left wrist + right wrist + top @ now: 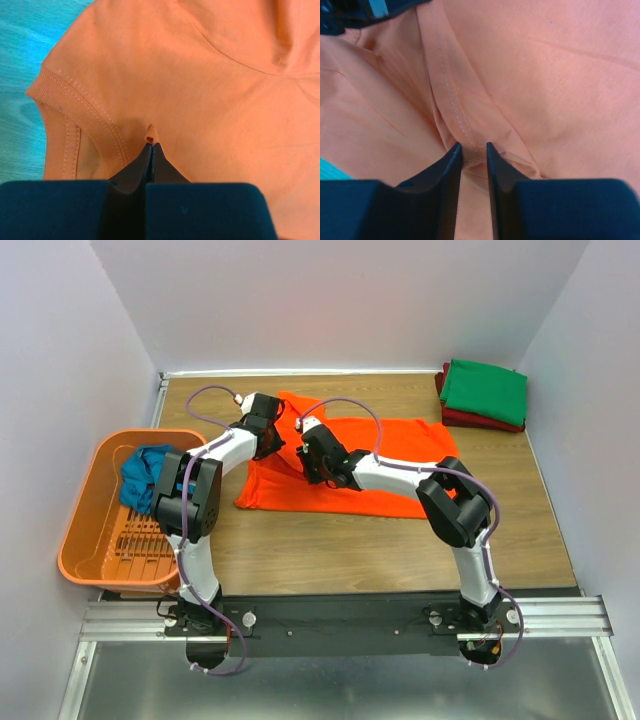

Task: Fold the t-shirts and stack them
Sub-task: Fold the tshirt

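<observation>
Two end effectors are down on the orange t-shirt [390, 465], which lies spread near the middle of the counter [350, 550] with its left part rumpled. The left end effector [151, 146] is clenched on a small peak of orange cloth just beside the ribbed collar [85, 107]. The right end effector [474, 147] has its jaws narrowly apart with a stitched fold [452, 107] bunched between them; whether it bites firmly cannot be told. At the far right corner a green t-shirt [485, 390] sits on a dark red t-shirt [480, 423], and a teal-blue t-shirt [145, 475] lies in the orange basket [85, 530] at the left.

The left pinch looks thin and may hold only the top layer, so a lift could part the layers or let the cloth slip free, leaving a lopsided fold. If the right hold is loose, a pull may drop its fold. The wrists stand close together, so crossing paths could bump them or drag the cloth into a heap.
</observation>
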You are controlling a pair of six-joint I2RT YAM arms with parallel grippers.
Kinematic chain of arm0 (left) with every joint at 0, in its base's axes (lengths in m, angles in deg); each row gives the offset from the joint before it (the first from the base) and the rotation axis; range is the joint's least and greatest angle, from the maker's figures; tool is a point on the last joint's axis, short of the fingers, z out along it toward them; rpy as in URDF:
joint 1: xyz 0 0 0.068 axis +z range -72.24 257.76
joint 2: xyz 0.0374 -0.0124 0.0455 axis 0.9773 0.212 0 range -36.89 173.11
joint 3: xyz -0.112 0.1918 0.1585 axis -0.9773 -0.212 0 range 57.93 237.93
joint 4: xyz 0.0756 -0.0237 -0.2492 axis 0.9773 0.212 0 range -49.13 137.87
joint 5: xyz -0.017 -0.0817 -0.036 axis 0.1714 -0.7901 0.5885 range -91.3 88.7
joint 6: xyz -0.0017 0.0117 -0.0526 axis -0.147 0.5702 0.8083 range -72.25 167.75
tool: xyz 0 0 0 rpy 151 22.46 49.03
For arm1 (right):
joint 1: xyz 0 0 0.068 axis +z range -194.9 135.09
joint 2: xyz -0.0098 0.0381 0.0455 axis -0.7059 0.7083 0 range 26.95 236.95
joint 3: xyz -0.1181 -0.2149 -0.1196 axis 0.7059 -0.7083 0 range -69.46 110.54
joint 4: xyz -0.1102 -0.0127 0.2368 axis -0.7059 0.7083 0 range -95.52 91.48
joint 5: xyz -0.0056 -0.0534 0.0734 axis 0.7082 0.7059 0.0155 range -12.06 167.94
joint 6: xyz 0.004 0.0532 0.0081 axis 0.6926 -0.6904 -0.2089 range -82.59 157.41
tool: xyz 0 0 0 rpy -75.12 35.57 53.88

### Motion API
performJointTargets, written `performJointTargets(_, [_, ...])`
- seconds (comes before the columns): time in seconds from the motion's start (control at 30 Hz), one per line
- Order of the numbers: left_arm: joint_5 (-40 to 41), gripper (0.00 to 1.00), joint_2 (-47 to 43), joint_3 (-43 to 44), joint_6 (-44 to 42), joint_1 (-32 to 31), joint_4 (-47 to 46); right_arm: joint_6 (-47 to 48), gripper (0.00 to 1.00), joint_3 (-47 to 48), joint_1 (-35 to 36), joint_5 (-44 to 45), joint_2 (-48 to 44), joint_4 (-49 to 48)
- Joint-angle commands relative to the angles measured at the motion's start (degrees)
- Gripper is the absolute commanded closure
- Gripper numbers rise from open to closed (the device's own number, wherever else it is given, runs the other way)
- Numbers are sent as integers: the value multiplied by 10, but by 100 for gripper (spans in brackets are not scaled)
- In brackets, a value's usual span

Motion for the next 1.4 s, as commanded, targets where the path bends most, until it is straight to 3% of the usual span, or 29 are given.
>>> performJointTargets(0.0, [-13,100,-11,17,-10,2,-9,1,74,9,6,29,17,-7])
performJointTargets(0.1, [-14,100,-13,18,-13,2,-8,-3,83,10,6,49,14,-7])
performJointTargets(0.23, [-16,100,-23,20,-17,2,-11,-3,86,10,6,82,3,-6])
performJointTargets(0.6, [-19,100,-34,40,-27,2,-8,10,87,20,4,169,-10,-7])
performJointTargets(1.37, [-26,100,-42,58,-39,3,-5,9,87,23,-8,208,-29,-12])
